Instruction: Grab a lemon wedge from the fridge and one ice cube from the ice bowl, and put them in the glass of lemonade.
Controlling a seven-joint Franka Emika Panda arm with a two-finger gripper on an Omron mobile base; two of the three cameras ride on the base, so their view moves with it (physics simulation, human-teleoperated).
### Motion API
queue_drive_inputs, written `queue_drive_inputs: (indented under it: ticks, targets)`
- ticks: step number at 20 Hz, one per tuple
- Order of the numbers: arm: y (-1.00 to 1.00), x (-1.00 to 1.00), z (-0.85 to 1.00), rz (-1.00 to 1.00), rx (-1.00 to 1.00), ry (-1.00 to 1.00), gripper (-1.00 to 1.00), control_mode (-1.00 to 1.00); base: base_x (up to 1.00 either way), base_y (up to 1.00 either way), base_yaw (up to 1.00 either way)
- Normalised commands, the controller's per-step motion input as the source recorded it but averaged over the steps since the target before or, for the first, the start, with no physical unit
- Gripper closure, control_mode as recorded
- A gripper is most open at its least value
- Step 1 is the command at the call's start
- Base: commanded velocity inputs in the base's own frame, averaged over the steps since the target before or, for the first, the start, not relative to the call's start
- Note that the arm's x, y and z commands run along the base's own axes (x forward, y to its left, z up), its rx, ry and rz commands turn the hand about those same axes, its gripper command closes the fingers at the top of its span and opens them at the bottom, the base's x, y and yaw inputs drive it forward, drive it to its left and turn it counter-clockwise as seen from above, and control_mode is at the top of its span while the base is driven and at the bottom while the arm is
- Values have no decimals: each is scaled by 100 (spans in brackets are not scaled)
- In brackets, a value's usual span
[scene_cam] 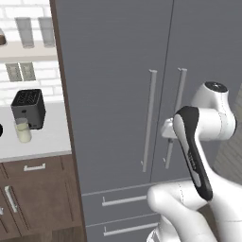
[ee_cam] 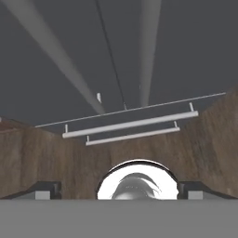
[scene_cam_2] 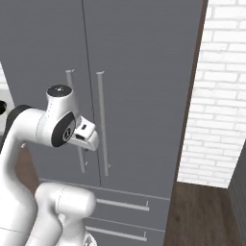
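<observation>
Spread pincer (ee_cam: 118,190) tips barely show; closed fridge (scene_cam: 123,94) hides its contents.

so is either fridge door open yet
No, both doors of the fridge sit flush and shut, their two long bar handles side by side along the centre seam.

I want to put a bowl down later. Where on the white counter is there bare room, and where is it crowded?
The white counter is bare between the clear tumbler of pale lemonade and the tall grey double-door fridge, up to the front edge. It is crowded at the back left, where the tumbler stands right before the black toaster.
</observation>
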Motion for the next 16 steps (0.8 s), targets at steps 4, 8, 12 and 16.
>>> queue_drive_inputs:
  ticks: [4,8,12,16]
  targets:
    - [3,-4,0,0,0,0,-100,100,-1,36,0]
    - [0,0,0,0,0,0,-100,100,0,98,0]
    - [0,0,0,0,0,0,-100,100,0,100,0]
    - [0,0,0,0,0,0,-100,100,8,100,0]
